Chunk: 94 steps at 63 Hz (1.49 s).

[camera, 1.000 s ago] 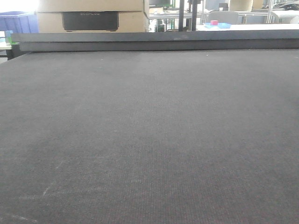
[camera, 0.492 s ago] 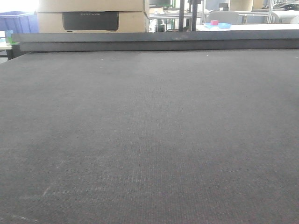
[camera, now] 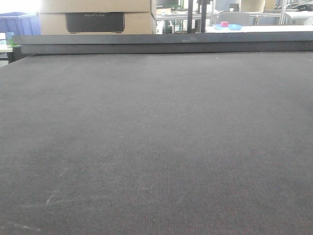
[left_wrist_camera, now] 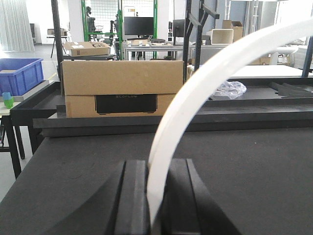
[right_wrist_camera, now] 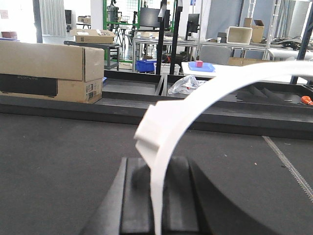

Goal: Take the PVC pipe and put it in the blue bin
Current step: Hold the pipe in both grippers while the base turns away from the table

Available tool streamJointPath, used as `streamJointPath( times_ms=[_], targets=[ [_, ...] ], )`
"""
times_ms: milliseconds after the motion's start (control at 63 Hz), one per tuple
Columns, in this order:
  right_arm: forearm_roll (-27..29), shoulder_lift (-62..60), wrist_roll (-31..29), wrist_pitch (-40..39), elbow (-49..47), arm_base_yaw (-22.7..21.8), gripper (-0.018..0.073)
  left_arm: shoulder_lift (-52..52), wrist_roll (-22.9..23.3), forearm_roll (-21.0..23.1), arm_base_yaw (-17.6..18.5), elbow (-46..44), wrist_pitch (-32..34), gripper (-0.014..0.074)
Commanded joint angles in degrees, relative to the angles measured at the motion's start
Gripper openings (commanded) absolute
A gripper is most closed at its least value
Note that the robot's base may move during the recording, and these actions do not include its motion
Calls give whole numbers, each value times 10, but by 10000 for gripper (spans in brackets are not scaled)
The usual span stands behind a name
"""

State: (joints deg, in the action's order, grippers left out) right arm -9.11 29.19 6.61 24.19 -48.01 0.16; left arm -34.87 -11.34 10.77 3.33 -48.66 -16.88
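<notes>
- PVC pipe [left_wrist_camera: 176, 117]: a thin white curved strip. In the left wrist view it rises from between the fingers of the left gripper [left_wrist_camera: 155, 196] and arcs up to the right, off the black table [left_wrist_camera: 254, 171].
- Left gripper: the jaws are closed on the strip near its lower end. The strip is held upright, so the arc stands above the mat and is not dragged on it.
- Right gripper [right_wrist_camera: 156, 196]: a white arc is likewise clamped between its fingers, with a blocky end tab [right_wrist_camera: 149, 128] just above them. Whether both grippers hold one piece or two pieces cannot be told.
- Front view: the table's mat is shown, with the box and blue bin behind it. Neither gripper nor pipe appears there, so the hold is judged to lie outside that camera's field.
- Blue bin [left_wrist_camera: 19, 76]: it is set on a side table [left_wrist_camera: 29, 98] beyond the far left corner, left of the cardboard box [left_wrist_camera: 122, 88] and well apart from the pipe. It is taken as the destination. Other blue containers are seen far back, so this is a judgement.
- Step judged: the grab is done and the carry to the bin is not yet made.
- Risk noted: a strip gripped near one end may pivot in the jaws. If one piece is shared, one gripper must let go first.
</notes>
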Motion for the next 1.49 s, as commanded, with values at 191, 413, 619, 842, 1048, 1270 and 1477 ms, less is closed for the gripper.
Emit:
streamJointPath(
  times_ms=[191, 413, 619, 842, 1048, 1270, 1477],
  targets=[
    [-8, -3, -3, -15, 1, -1, -162, 4, 0, 0, 4, 1, 17, -111],
    [-8, -3, -3, -15, 1, -1, -162, 4, 0, 0, 4, 1, 17, -111],
    [-8, -3, -3, -15, 1, -1, -162, 4, 0, 0, 4, 1, 17, -111],
    [-8, -3, -3, -15, 1, -1, -162, 4, 0, 0, 4, 1, 17, -111],
    [-8, -3, -3, -15, 1, -1, -162, 4, 0, 0, 4, 1, 17, -111],
    [-8, -3, -3, -15, 1, -1, -162, 4, 0, 0, 4, 1, 17, -111],
    [-8, -3, -3, -15, 1, -1, -162, 4, 0, 0, 4, 1, 17, -111]
  ],
)
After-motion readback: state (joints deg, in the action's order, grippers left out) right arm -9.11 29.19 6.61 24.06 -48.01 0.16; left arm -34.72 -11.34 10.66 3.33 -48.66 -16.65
